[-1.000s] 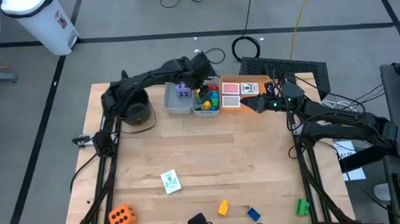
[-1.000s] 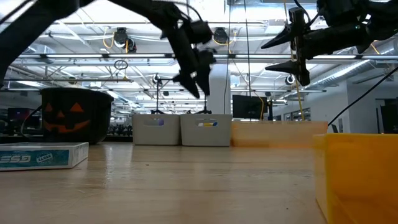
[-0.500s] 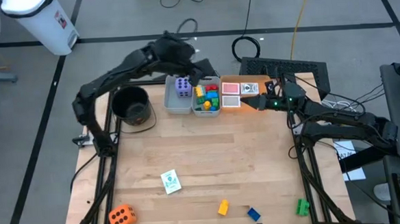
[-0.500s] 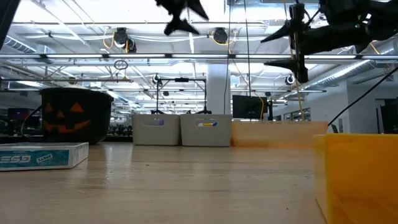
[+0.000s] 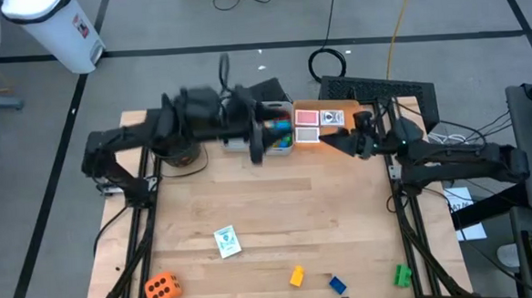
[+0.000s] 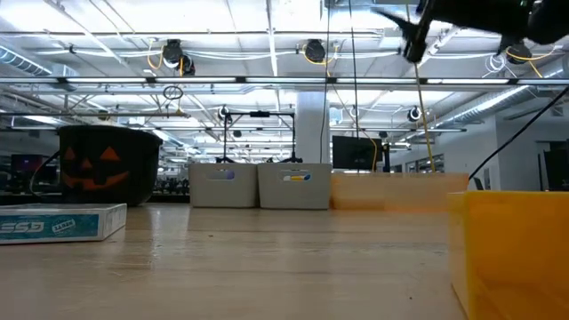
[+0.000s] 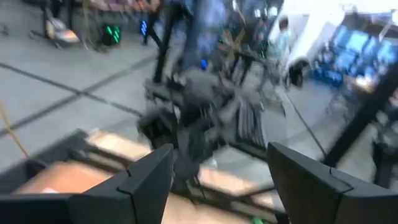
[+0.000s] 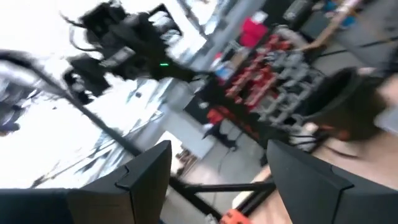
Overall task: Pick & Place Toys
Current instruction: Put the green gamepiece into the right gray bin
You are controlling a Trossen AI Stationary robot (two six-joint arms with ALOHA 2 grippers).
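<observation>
Judging the sort about half done: bricks (image 5: 282, 137) sit in a far bin (image 5: 236, 143) and cards on the orange tray (image 5: 337, 105), while orange die (image 5: 162, 288), card (image 5: 226, 241) and three bricks (image 5: 296, 276) wait near the table (image 5: 278, 212) front, left hand (image 5: 259, 149) and right hand (image 5: 348, 143) both open, empty

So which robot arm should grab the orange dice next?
Probably the left. The orange dice sits at the table's near left corner, on that arm's side. The left gripper is open and empty; the right gripper hangs farther away.
</observation>
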